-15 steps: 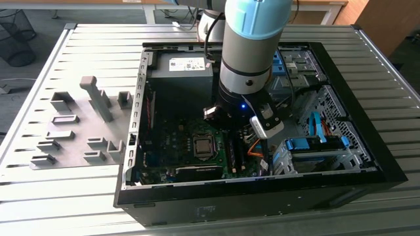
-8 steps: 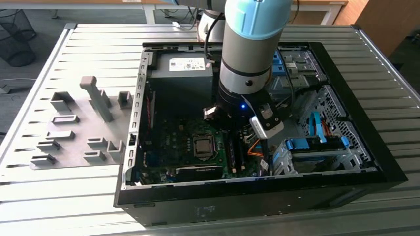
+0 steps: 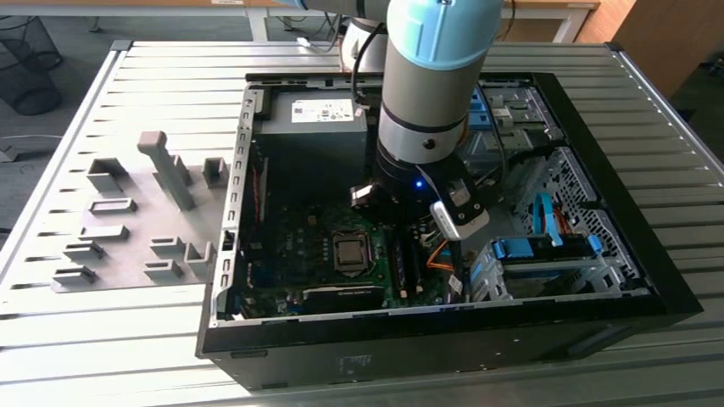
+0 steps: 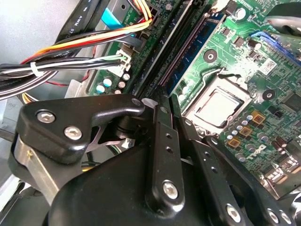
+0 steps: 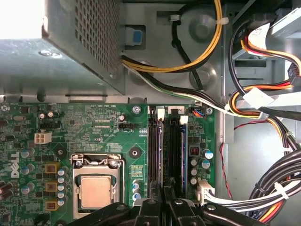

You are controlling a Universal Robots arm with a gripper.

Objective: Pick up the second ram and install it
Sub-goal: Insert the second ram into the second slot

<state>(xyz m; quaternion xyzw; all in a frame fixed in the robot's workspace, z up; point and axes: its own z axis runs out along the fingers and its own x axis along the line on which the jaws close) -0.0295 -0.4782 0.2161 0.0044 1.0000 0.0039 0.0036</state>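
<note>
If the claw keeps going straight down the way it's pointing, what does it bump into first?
Probably the black memory slots on the green motherboard: the claw points right along them. Depth is unclear, so that's a best guess.

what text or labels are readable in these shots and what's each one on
Nothing can be quoted as it reads.
White label on the power supply: print too small to read.
White lettering on the motherboard: too small to read.
White sticker on the motherboard: blurred.
</note>
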